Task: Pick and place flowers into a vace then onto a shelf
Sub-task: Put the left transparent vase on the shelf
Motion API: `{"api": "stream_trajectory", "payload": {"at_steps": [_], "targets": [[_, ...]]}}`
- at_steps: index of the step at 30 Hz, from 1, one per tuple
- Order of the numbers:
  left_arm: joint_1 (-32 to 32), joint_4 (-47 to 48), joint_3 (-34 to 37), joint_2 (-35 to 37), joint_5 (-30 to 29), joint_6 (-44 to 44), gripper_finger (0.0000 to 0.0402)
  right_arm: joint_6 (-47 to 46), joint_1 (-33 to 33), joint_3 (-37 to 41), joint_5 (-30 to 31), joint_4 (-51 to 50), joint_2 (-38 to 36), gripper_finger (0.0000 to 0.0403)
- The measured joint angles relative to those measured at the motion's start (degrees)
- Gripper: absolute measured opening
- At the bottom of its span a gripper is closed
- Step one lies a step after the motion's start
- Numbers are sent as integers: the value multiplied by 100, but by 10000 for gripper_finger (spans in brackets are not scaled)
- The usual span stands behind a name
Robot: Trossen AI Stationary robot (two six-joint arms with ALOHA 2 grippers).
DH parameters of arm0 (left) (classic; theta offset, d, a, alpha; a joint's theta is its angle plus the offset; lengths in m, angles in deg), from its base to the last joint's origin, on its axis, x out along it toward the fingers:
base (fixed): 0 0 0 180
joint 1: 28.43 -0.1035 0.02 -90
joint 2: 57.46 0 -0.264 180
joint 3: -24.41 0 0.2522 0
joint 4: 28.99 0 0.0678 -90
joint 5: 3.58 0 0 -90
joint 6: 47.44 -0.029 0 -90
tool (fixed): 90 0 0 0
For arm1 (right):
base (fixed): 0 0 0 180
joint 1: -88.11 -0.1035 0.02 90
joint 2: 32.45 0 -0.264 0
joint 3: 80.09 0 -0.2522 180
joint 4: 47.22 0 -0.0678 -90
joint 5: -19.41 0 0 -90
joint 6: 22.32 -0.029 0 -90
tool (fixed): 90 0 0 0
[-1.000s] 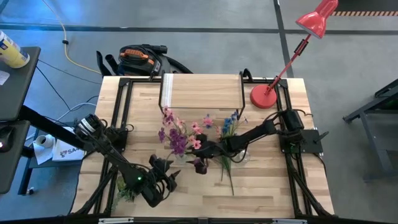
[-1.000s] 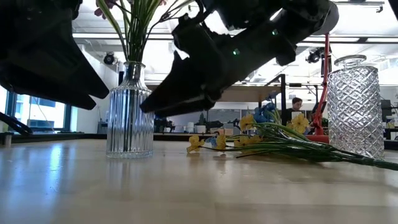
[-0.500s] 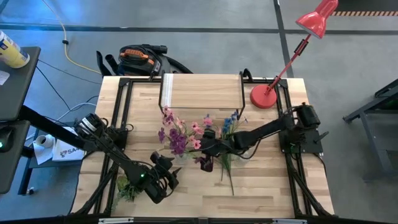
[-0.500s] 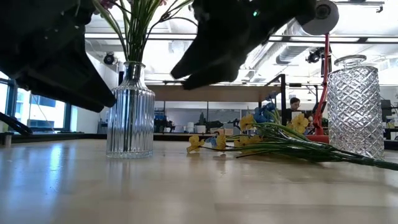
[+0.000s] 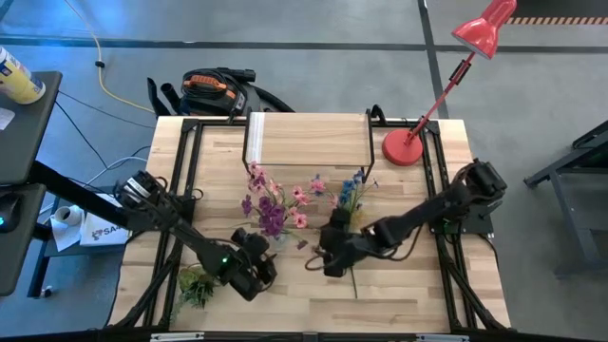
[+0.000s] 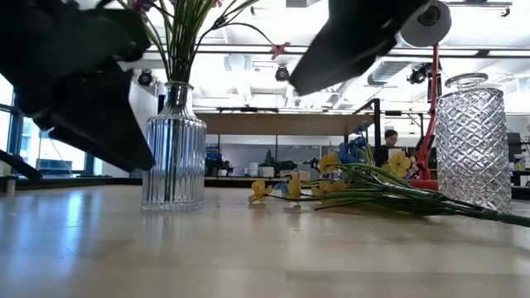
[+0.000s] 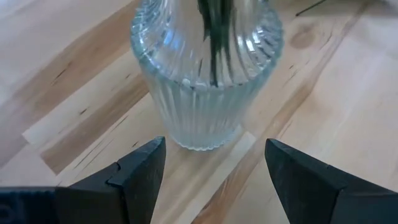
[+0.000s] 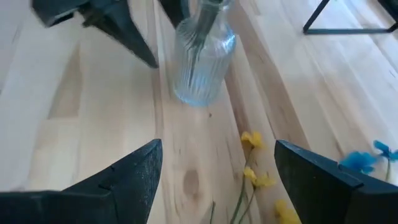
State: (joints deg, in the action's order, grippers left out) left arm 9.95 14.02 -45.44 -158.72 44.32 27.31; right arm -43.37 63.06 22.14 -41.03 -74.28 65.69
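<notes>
The pink and purple flowers (image 5: 271,204) stand with their stems in a ribbed glass vase (image 7: 205,81), which rests on its base on the table (image 6: 174,153). My left gripper (image 7: 211,180) is open just on the near-left side of this vase, its fingers apart and touching nothing. The blue and yellow flowers (image 5: 348,214) lie flat on the table (image 6: 373,190). My right gripper (image 8: 224,180) is open and raised over their stems, pointing toward the ribbed vase (image 8: 202,62). The shelf (image 5: 309,138) stands at the far edge.
A diamond-cut glass vase (image 6: 472,141) stands to the right of the lying flowers. There is a red desk lamp (image 5: 404,147) at the far right corner and a green plant tuft (image 5: 195,285) near the left near edge. Black frame rails run along both table sides.
My right gripper has drawn back from the ribbed vase toward the table's near and right edges and has risen. My left gripper has moved slightly toward the ribbed vase. The vases and both bunches have stayed where they were.
</notes>
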Motion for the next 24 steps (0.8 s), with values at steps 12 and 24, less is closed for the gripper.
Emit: {"api": "stream_trajectory", "payload": {"at_steps": [12,24], "targets": [[-302,240,-569,0,439,195,310,219,-76,0,79,-493,-76,300],[-240,542,-829,0,-495,220,310,454,73,0,-307,-297,-78,301]]}}
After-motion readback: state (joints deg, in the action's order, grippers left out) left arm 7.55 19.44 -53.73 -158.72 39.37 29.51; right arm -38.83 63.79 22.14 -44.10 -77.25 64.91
